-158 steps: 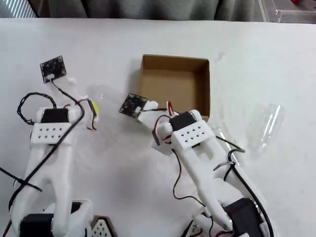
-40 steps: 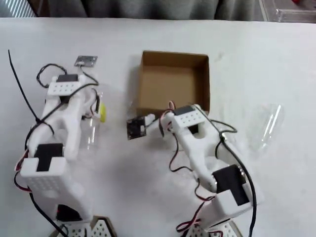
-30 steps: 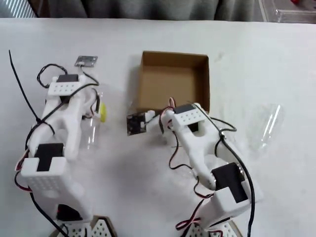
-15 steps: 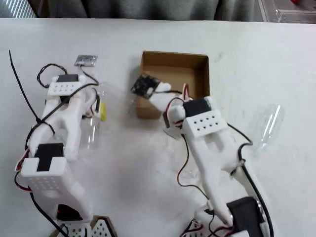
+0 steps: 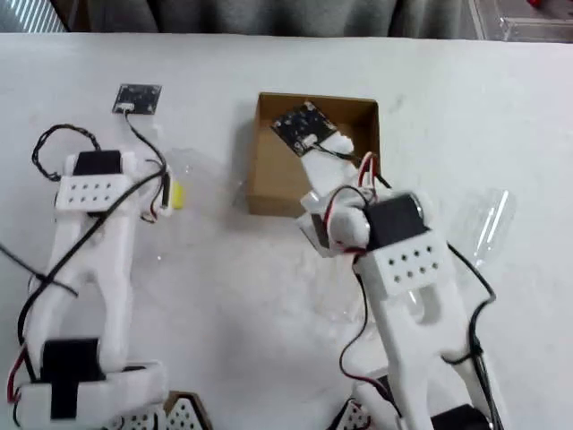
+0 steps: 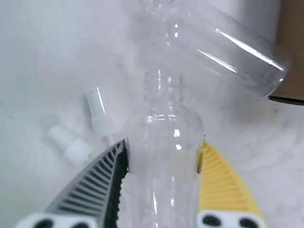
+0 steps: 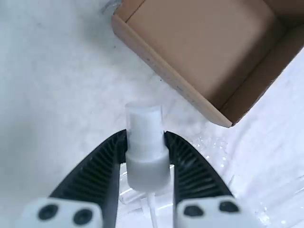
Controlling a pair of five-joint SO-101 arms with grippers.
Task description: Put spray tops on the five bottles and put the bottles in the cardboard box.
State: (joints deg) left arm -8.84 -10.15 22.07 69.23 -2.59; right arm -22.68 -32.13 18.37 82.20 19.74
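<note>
1. High view: a white table [image 5: 269,54] is recorded as the work surface. It looks matte and slightly textured, so a bottle laid down should stay put. A grey curtain [image 5: 269,13] hangs along the far edge, and a clear plastic container [image 5: 524,22] stands at the far right corner.
2. The cardboard box [image 5: 277,184] is seen open, upright and holding no bottles, at mid-table between the two arms.
3. Three clear bottles are noted, none capped.
   - One bottle [image 6: 161,114] is clamped across its body by the left gripper [image 6: 163,145], with its neck left free.
   - A second bottle [image 6: 223,52] lies just beyond the first, close to the box wall.
   - A third bottle [image 5: 483,228] lies well apart, right of the box.
4. The bottles are judged light, thin-walled and smooth. They are likely to dent or slip under a hard squeeze. A hold on the body below the shoulder is advised.
5. A spray top [image 7: 145,156] is pinched at its collar by the right gripper [image 7: 146,137], above the table just beside a box corner. It is judged small and rigid. Its thin dip tube [image 7: 152,209] looks flexible and would need guiding into a neck.
6. Two small white parts [image 6: 71,147] lie loose beside the held bottle. Their kind cannot be determined.
</note>
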